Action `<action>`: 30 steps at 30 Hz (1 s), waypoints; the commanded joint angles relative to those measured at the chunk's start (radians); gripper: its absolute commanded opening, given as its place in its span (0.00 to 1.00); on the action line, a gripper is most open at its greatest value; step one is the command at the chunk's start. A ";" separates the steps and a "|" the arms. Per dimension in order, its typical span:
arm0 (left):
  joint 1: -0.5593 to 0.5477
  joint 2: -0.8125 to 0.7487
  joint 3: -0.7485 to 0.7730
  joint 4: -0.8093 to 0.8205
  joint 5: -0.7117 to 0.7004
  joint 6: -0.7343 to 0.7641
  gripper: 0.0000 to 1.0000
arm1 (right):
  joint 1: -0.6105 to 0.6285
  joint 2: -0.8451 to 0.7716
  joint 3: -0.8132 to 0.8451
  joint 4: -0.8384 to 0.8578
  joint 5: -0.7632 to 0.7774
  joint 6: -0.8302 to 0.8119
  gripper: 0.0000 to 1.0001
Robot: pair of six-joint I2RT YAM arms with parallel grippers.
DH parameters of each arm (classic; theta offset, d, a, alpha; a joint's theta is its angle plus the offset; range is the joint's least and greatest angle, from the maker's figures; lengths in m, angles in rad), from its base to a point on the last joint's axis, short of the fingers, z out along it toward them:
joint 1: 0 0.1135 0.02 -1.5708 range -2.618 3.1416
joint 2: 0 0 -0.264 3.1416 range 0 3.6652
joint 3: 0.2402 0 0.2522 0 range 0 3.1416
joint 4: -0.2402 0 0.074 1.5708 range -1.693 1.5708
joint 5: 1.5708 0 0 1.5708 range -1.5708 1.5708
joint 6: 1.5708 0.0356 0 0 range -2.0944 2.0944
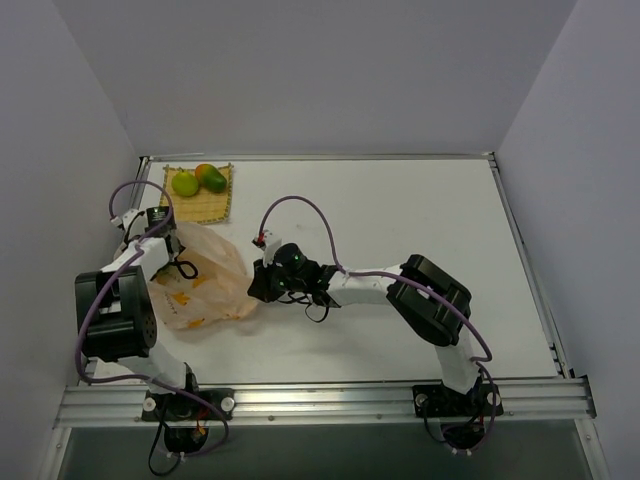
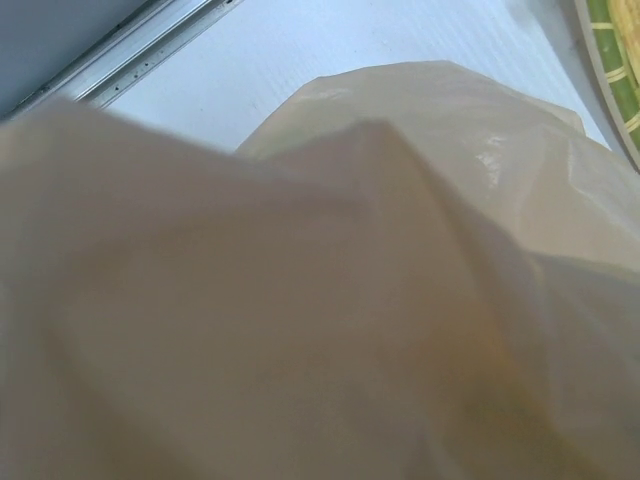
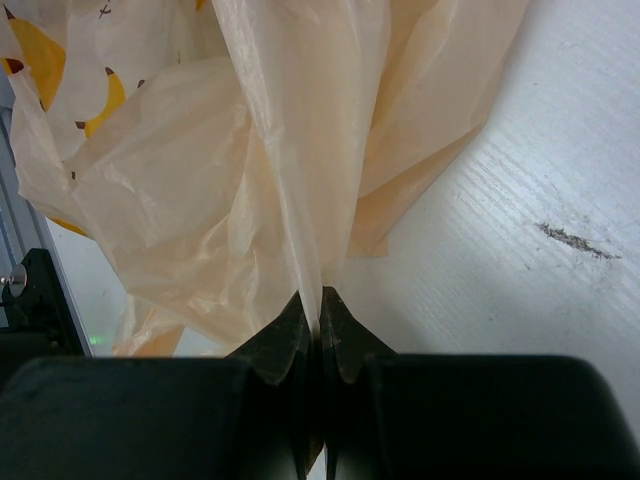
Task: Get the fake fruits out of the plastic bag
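Note:
The peach plastic bag (image 1: 205, 285) lies crumpled at the left of the table. My right gripper (image 1: 258, 280) is shut on a fold of the bag's right edge; in the right wrist view the gripper (image 3: 320, 305) pinches the film (image 3: 300, 160) between closed jaws. My left gripper (image 1: 182, 268) is pushed into the bag and its black body shows plainly at the bag's left edge. In the left wrist view the bag (image 2: 330, 300) covers the fingers. A round green fruit (image 1: 185, 183) and the green-and-orange mango (image 1: 211, 178) lie on the mat. The third fruit is hidden.
The yellow woven mat (image 1: 213, 207) lies at the back left, just beyond the bag; its edge shows in the left wrist view (image 2: 612, 60). The table's metal rail (image 1: 320, 400) runs along the near edge. Grey walls close in the left, back and right.

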 commanded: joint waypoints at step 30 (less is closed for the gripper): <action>-0.043 -0.679 -0.038 -0.624 0.681 0.154 0.41 | 0.032 -0.082 -0.021 0.014 0.078 -0.007 0.00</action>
